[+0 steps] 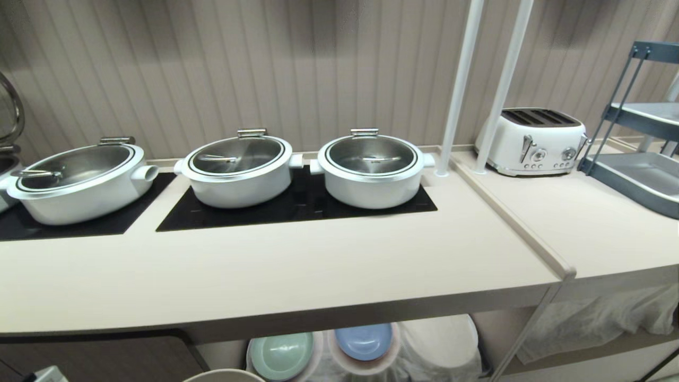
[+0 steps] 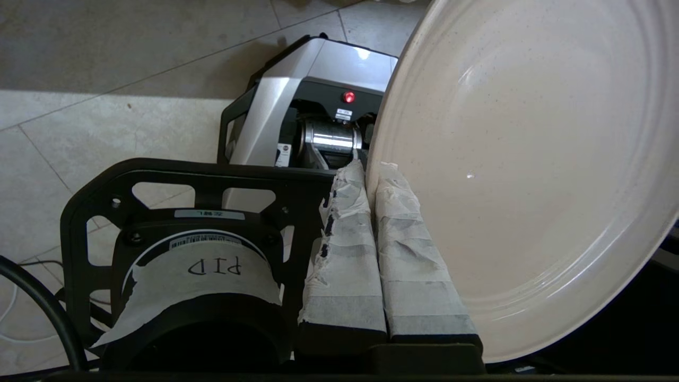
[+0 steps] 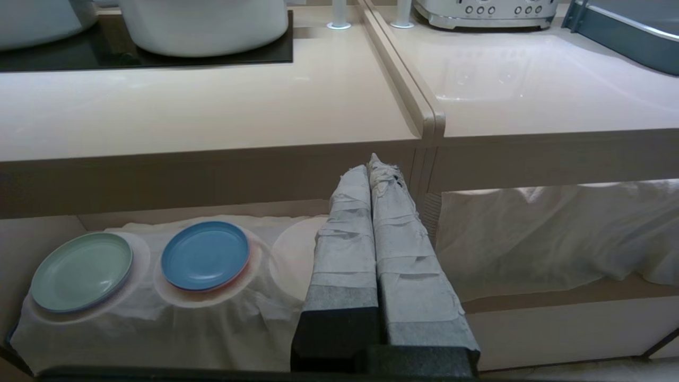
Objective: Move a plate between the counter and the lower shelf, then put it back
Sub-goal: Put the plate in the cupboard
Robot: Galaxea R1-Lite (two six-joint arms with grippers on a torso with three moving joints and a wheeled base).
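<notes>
Left wrist view: left gripper [image 2: 371, 175], taped fingers [image 2: 345, 249] clamped on rim of the plate [image 2: 525, 159], held tilted above floor | right gripper [image 3: 374, 170] closed, empty, facing the lower shelf [image 3: 159, 297] | head view: tabletop [image 1: 265, 276] carries no plate | stage: plate in transit, set-down and return judged outstanding.

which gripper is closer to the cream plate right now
Left. The left gripper is shut on the rim of the cream plate, holding it tilted above the floor. The right gripper is shut and empty, hanging before the counter edge, holding nothing.
</notes>
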